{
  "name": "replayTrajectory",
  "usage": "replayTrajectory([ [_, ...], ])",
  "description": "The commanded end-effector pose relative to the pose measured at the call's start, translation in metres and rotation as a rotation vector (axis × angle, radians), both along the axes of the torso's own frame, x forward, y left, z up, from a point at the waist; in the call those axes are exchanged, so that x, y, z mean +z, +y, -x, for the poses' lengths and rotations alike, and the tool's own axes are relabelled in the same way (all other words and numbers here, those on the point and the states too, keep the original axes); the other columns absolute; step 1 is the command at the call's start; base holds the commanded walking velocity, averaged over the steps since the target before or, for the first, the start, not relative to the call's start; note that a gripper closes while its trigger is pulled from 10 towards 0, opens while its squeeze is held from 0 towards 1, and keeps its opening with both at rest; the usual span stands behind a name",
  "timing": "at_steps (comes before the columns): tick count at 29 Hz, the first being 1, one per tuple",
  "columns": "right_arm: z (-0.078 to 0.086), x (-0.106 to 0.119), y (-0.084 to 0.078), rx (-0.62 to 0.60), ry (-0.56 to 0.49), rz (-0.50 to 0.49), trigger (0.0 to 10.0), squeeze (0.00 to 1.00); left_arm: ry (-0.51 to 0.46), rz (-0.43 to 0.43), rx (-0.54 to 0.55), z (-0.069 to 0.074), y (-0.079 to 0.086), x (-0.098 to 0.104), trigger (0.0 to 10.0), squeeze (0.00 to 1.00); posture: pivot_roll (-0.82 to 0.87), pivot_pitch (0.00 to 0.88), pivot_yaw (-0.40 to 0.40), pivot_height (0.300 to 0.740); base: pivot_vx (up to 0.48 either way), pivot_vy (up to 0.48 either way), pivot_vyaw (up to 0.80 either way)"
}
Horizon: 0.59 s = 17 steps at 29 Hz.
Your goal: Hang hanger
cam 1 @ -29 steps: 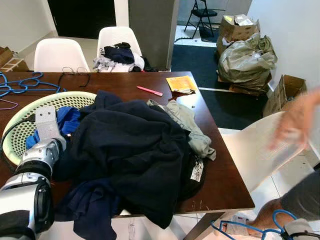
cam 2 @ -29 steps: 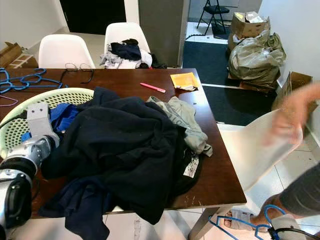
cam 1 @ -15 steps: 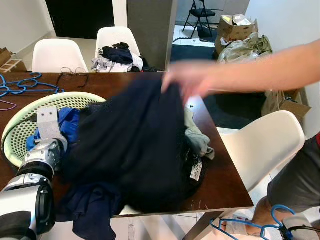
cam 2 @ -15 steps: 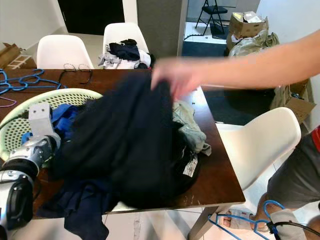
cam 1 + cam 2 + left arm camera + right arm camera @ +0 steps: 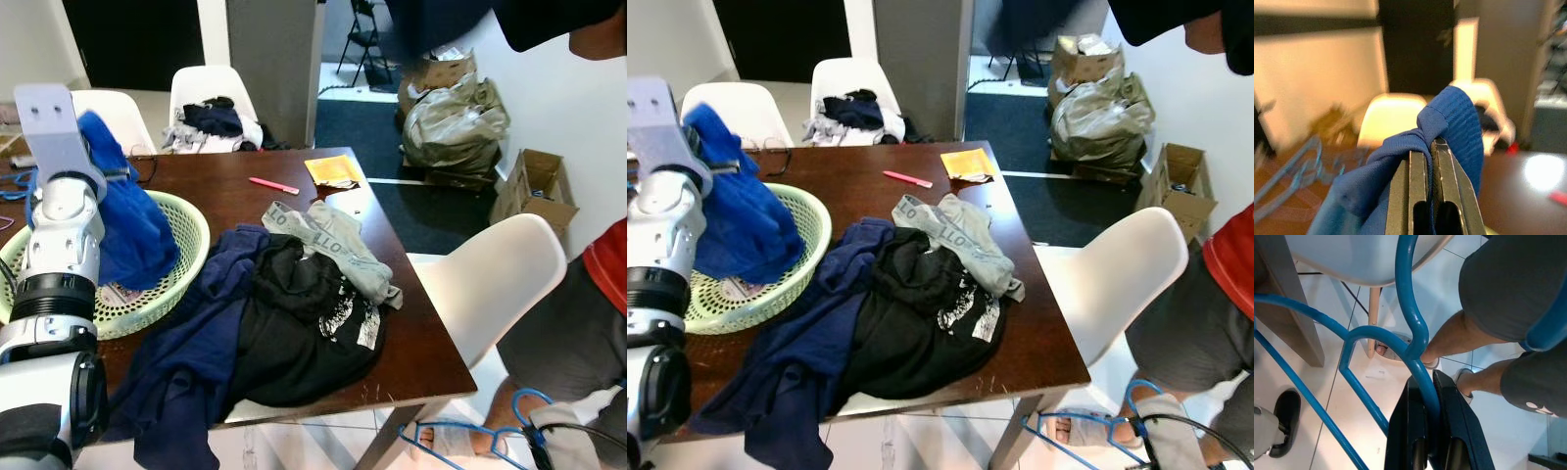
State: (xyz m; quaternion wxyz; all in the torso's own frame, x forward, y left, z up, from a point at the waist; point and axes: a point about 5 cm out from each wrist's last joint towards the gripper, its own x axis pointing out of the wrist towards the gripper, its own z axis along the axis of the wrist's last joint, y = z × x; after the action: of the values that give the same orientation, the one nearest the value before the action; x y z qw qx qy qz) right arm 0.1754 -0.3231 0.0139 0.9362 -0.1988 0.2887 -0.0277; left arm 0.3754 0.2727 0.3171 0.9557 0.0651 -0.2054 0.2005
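Right wrist view: right end effector (image 5: pixel 1431 382) clamps blue hanger (image 5: pixel 1409 308); left wrist view: left end effector (image 5: pixel 1430 147) pinches blue cloth (image 5: pixel 1459 122).

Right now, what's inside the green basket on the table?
The green basket holds the lower part of a blue garment, whose top the left gripper pinches and lifts. Some pale paper-like thing lies on the bottom. The cloth hides the rest.

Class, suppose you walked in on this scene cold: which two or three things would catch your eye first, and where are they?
The left gripper holds a blue garment up over the green basket at the table's left end. A heap of dark clothes spreads over the brown table. Low on the right, beside a person's leg, the right gripper is clamped on a blue hanger.
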Motion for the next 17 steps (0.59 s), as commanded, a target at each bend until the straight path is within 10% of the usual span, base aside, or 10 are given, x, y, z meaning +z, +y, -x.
replayTrajectory([
  [1, -0.015, 0.009, 0.003, -0.024, -0.088, -0.011, 10.0, 0.00, -0.127, -0.079, -0.074, 0.006, -0.016, 0.034, 0.0, 0.00, -0.06, 0.000, -0.036, 0.740, 0.000, 0.000, 0.00],
  [9, -0.037, 0.004, 0.017, -0.044, -0.130, -0.047, 10.0, 0.00, -0.457, -0.065, -0.788, 0.047, -0.124, 0.112, 0.0, 0.00, -0.05, 0.000, -0.011, 0.740, 0.000, 0.000, 0.00],
  [17, -0.037, 0.001, 0.017, -0.073, -0.140, -0.055, 10.0, 0.00, -0.460, 0.010, -0.977, 0.061, -0.147, 0.105, 0.0, 0.00, -0.04, 0.000, 0.002, 0.740, 0.000, 0.000, 0.00],
])
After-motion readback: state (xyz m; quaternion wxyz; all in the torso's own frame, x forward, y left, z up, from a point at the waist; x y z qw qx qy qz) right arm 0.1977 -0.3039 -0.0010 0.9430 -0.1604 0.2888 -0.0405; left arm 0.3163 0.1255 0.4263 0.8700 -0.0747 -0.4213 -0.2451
